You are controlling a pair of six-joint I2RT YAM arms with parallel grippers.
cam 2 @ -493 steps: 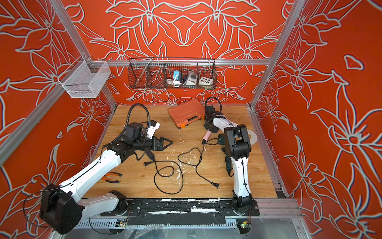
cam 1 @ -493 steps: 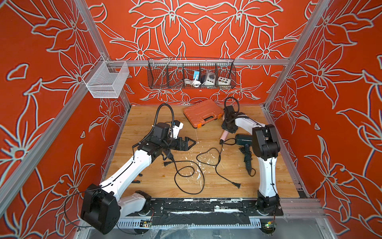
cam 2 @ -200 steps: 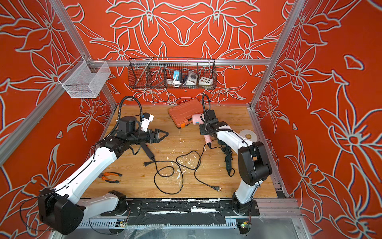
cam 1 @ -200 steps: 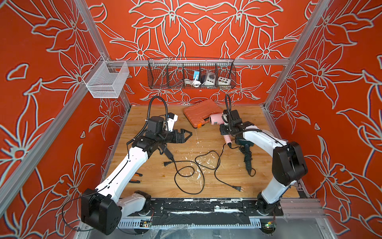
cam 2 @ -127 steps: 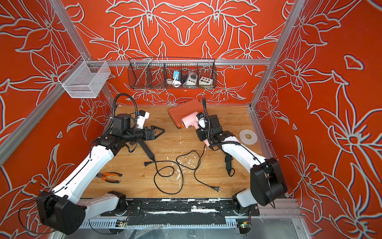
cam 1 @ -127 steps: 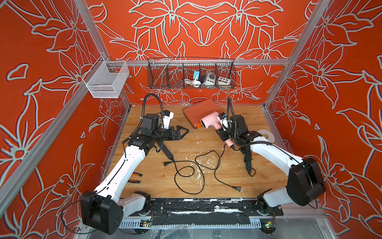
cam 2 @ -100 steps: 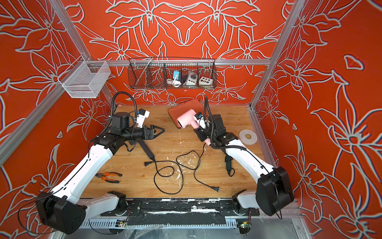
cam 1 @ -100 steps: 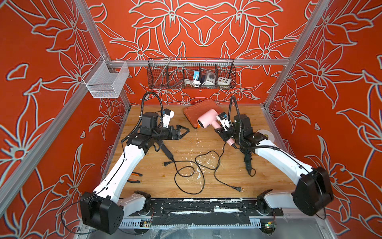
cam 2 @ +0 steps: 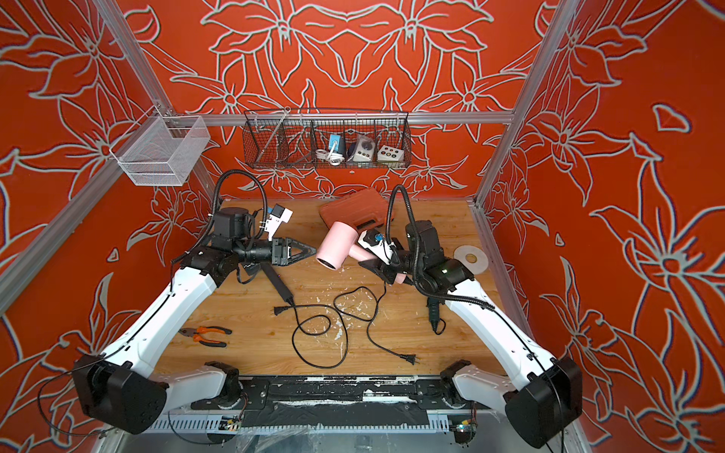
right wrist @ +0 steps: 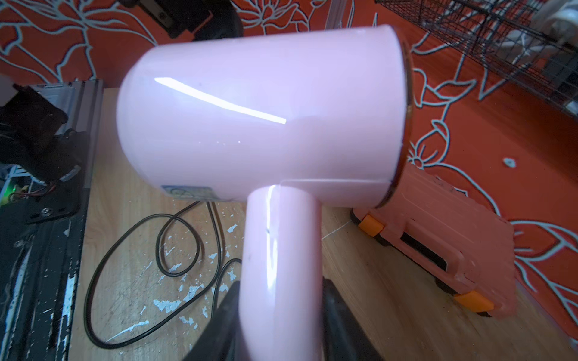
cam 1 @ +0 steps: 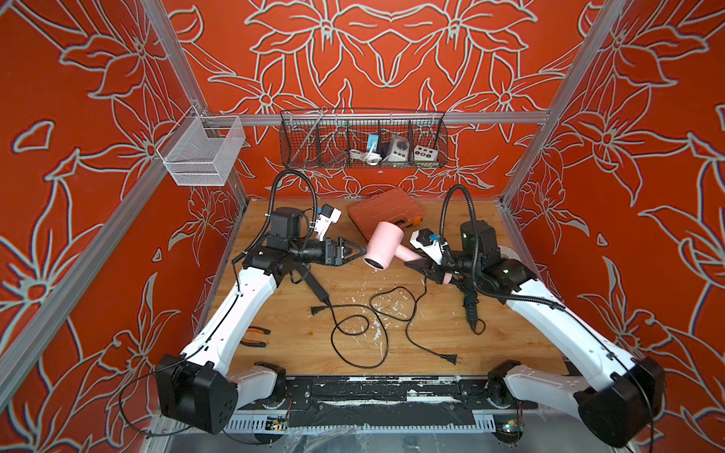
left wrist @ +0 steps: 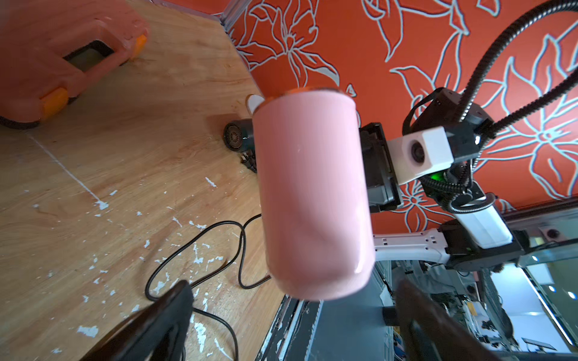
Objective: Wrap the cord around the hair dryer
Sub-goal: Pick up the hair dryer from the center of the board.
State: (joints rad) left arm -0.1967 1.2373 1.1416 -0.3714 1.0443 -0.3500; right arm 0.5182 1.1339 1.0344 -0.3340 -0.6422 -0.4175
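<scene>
Two states: right fingers [right wrist: 347,328] clamp hair dryer [cam 1: 383,245] handle; left fingers [left wrist: 156,325] wide, empty.

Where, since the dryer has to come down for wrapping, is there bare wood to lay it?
Near left, bare wood between the pliers and the cords. Far right corner, between the orange case and the tape roll. Crowded: the centre with looping cords, and the strip by the black tool under the right arm.

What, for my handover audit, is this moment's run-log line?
right gripper: shut on hair dryer handle | left gripper: open, near barrel | cord: unwrapped
</scene>
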